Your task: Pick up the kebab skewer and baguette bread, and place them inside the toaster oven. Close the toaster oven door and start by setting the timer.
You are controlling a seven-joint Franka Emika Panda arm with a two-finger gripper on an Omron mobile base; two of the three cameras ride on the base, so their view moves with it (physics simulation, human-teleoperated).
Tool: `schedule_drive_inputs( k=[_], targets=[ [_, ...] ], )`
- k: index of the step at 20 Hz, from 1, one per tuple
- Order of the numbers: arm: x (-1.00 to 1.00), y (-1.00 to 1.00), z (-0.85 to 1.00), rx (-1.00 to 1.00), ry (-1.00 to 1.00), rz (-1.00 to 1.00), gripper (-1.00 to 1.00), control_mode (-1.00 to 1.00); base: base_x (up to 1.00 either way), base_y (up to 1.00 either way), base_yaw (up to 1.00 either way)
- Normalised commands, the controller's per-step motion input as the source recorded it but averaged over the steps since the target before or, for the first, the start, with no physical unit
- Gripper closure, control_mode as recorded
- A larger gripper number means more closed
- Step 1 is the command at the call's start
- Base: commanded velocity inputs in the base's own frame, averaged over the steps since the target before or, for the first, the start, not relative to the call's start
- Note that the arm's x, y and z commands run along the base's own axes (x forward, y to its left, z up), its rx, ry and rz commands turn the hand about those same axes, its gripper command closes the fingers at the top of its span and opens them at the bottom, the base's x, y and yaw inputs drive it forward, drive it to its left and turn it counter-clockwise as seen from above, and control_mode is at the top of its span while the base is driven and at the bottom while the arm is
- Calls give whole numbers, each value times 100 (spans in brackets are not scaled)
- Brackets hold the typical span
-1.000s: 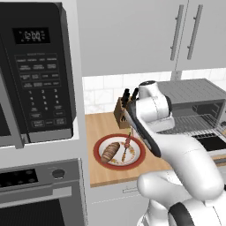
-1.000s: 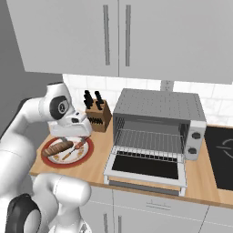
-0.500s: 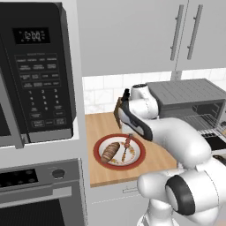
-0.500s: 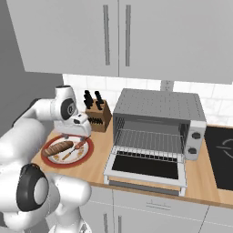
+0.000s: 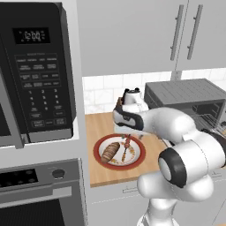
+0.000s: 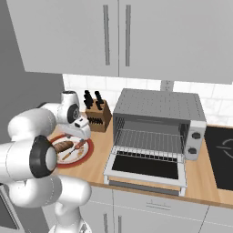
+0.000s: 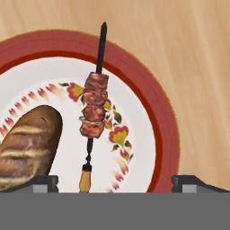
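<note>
Fingers (image 7: 115, 182) spread wide, pointing down over the kebab skewer (image 7: 93, 112).

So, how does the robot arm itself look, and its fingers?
The arm is glossy white, made of thick rounded segments, with dark grey round caps at its joints. The hand is white with a dark band. The gripper ends in two small dark grey, blocky fingers. No cables are visible.

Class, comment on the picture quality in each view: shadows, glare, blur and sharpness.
Left base view: even flat light, no glare, baguette bread slightly soft. Right base view: toaster oven crisp, interior shaded. Hand view: kebab skewer sharp, plate rim and pattern clear, almost no shadow.
</note>
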Motion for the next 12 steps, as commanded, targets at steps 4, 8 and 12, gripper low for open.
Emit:
schedule_drive_inputs(
  k=[4,8,12],
  targets=[
    [49,6,-37,0,0,-5,-100,-100,0,0,0],
    [49,8,-41,0,0,-4,-100,-100,0,0,0],
    [44,8,-33,0,0,-3,-100,-100,0,0,0]
  ],
)
